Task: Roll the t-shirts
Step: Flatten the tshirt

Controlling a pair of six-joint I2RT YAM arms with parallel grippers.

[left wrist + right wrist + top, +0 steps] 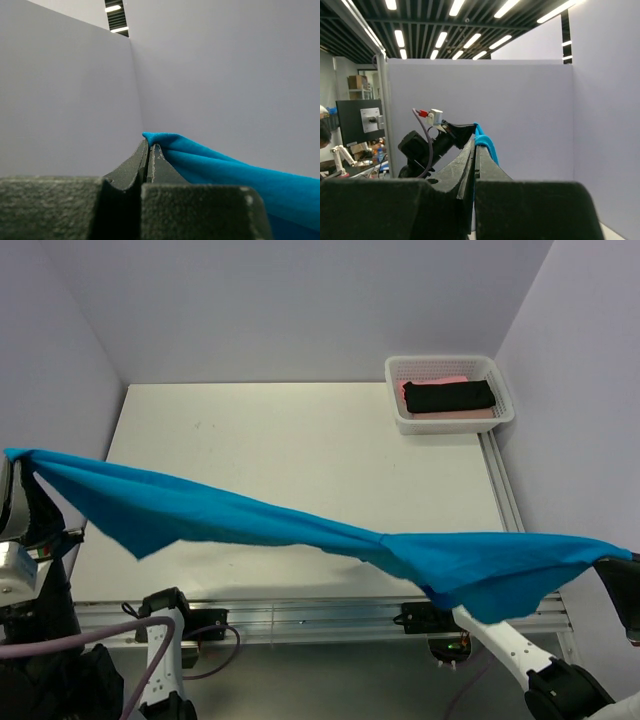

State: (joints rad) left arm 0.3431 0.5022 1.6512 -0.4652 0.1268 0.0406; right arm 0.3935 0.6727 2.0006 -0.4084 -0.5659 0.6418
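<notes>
Well above the table [300,430], the blue shirt [300,525] hangs stretched in one long sagging band that runs from the left edge of the top view to the right edge. It crosses over the near half of the table. The cloth narrows toward the middle, then widens into a loose flap near the right end.

The left claw [24,466] has one end of it. On the left wrist view the two fingers [132,165] are pressed together with no gap, and a folded corner of the shirt [225,172] pokes out at their tips and trails off to the lower right. The right claw [606,562] has the other end and is likewise closed tight (its wrist view shows only a thin blue strip [485,142] caught at the tips of the fingers [457,167]). Each claw grips the shirt by an edge. The two are well apart, with the cloth spanning between them.

From the top camera the band hides a strip of the table's near part and the upper stretch of the right arm.

At the far right corner of the table sits a white mesh basket [455,424], well apart from the blue shirt and from both claws. In it a folded black shirt [450,396] lies on top of a pink shirt [432,383], whose edges show behind and in front of the black one.

Counted: three shirts (one blue, one black, one pink), one basket, and two claws, both on the blue shirt.
</notes>
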